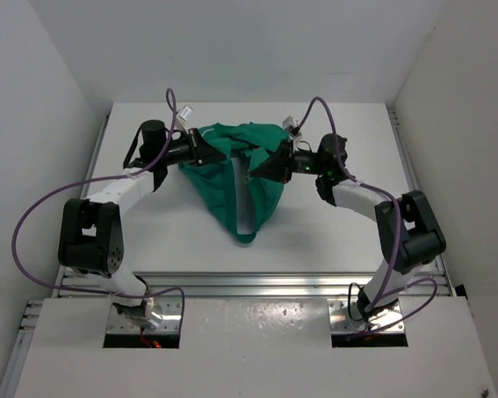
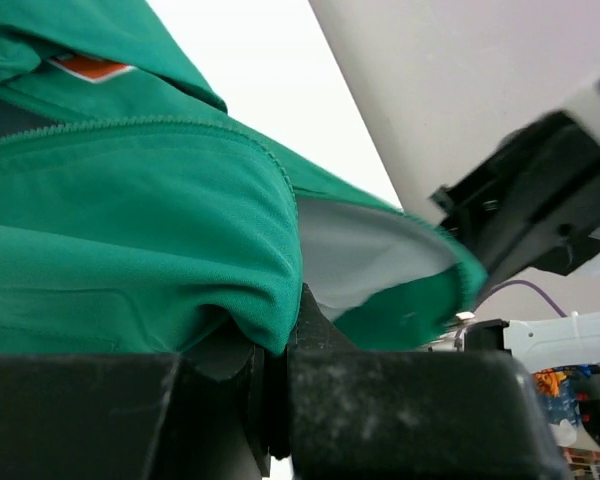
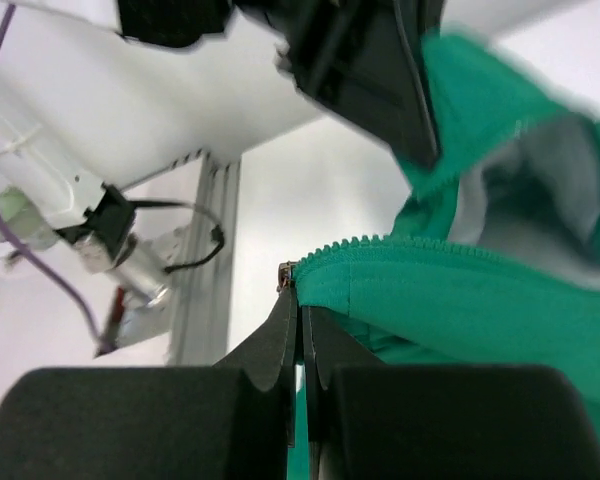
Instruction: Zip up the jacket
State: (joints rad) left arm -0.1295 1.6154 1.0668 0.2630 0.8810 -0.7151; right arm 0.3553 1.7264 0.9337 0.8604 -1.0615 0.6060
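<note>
Green jacket hangs over the table, strung between your two arms. Left gripper is clamped on a fold of fabric at one front edge. Right gripper is pinched tight on the zipper end of the other edge.

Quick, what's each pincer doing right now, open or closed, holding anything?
Left pincer: closed on a fold of the jacket.
Right pincer: closed on the jacket's zipper edge.
</note>
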